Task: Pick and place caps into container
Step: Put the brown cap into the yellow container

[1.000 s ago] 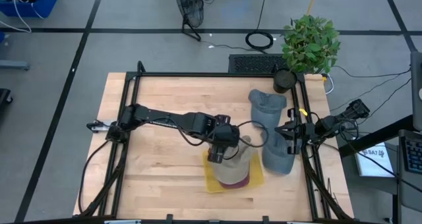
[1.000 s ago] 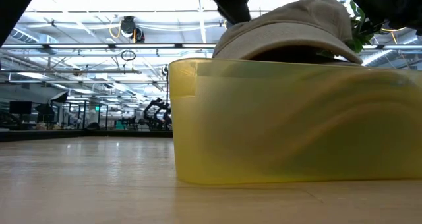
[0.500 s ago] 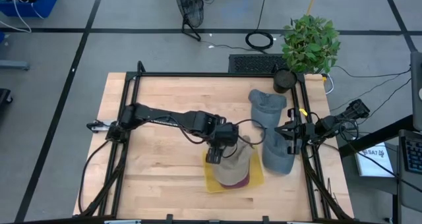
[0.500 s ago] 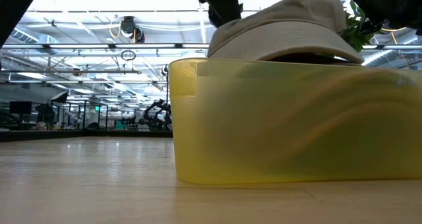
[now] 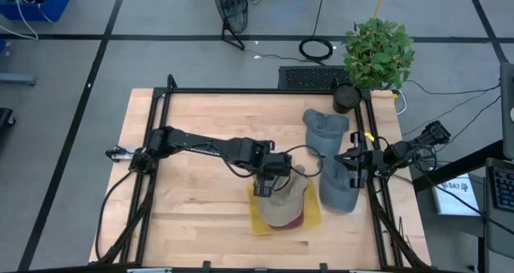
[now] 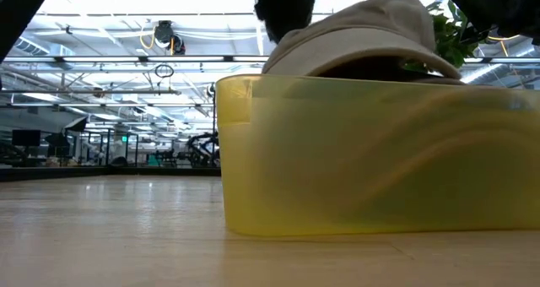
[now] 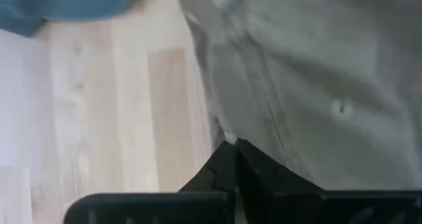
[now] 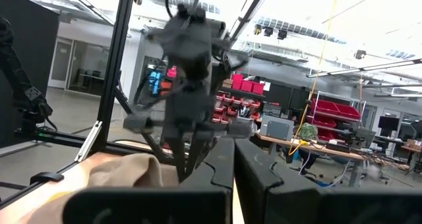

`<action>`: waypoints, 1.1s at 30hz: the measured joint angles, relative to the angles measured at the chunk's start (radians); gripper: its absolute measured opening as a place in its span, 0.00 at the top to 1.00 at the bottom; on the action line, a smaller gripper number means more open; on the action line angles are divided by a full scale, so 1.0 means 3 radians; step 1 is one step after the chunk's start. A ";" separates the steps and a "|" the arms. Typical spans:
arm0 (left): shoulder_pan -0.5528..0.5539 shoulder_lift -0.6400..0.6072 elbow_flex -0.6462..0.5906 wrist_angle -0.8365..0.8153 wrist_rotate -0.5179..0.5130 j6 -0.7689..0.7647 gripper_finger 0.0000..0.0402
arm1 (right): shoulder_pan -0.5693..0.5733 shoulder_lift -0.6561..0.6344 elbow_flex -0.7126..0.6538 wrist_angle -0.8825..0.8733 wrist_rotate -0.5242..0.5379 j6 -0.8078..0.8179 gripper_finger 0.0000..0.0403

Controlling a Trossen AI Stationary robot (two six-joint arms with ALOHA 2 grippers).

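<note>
1. The left gripper (image 5: 268,182) reaches in from the table's 9 o'clock side and sits over the 10 o'clock corner of the yellow container (image 5: 259,222), at the edge of the khaki cap (image 5: 285,205).
2. In the left wrist view its fingers (image 7: 231,165) are pressed together tip to tip, and the rim of the khaki cap (image 7: 297,72) meets them right at the tips; a thin fold of fabric appears pinched there, though the seam itself is hard to make out.
3. The khaki cap lies on top of the pile in the container, with a maroon cap (image 5: 295,223) peeking out beneath it toward 5 o'clock.
4. From table height the khaki cap (image 6: 363,34) domes above the container (image 6: 380,160) wall, the dark left gripper (image 6: 283,4) at its 10 o'clock edge.
5. Two grey-blue caps (image 5: 331,156) lie on the wooden table (image 5: 193,136) at 3 o'clock of the container, one behind the other.
6. The right gripper (image 5: 352,162) rests at the table's 3 o'clock edge, beside the grey-blue caps; its fingers (image 8: 221,168) are closed on nothing.
7. A potted plant (image 5: 376,52) stands at the table's 1 o'clock corner.
</note>
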 joint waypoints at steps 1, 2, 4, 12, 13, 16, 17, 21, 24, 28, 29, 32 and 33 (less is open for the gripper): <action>0.0000 -0.0016 0.0034 0.0011 -0.0009 -0.0054 0.97 | 0.0001 0.0000 0.0000 -0.0001 -0.0001 0.0000 1.00; 0.0000 -0.0025 0.0079 0.0011 -0.0014 -0.0114 0.98 | 0.0001 0.0000 -0.0001 0.0000 0.0000 0.0000 1.00; 0.0000 -0.0026 0.0201 -0.0014 -0.0027 -0.0251 0.99 | 0.0001 0.0000 -0.0001 -0.0001 0.0000 0.0000 1.00; -0.0128 -0.0032 0.0652 -0.0183 -0.0019 -0.0083 0.84 | 0.0001 0.0000 -0.0001 -0.0001 0.0000 0.0000 1.00; -0.0173 -0.0032 0.0656 -0.0179 -0.0104 -0.0028 0.81 | 0.0001 0.0000 0.0000 0.0000 0.0000 0.0000 1.00; -0.0287 -0.0032 0.0656 -0.0185 -0.0502 0.0079 0.72 | 0.0001 0.0000 -0.0001 -0.0001 0.0000 0.0000 1.00; -0.0309 -0.0032 0.0656 -0.0192 -0.0553 0.0076 0.68 | 0.0001 0.0000 -0.0001 0.0000 0.0000 0.0000 1.00; -0.0373 -0.0032 0.0656 -0.0189 -0.0254 0.0072 0.56 | 0.0000 0.0000 -0.0001 0.0000 0.0000 0.0000 1.00; -0.0517 -0.0032 0.0548 -0.0021 -0.0267 0.0054 0.47 | 0.0001 0.0000 0.0000 0.0004 0.0000 0.0000 1.00; -0.0678 -0.0023 0.0312 0.0156 -0.0399 0.0206 0.39 | 0.0000 0.0000 -0.0001 0.0027 0.0000 0.0000 1.00; -0.0693 -0.0024 0.0235 0.0272 -0.0412 0.0256 0.37 | 0.0000 0.0000 -0.0001 0.0025 0.0000 0.0000 1.00; -0.0728 -0.0025 0.0050 0.0488 -0.0462 0.0346 0.35 | 0.0000 0.0000 -0.0001 0.0027 -0.0001 0.0001 1.00; -0.0729 -0.0024 -0.0004 0.0554 -0.0502 0.0358 0.35 | 0.0001 0.0000 -0.0001 0.0027 0.0000 0.0001 1.00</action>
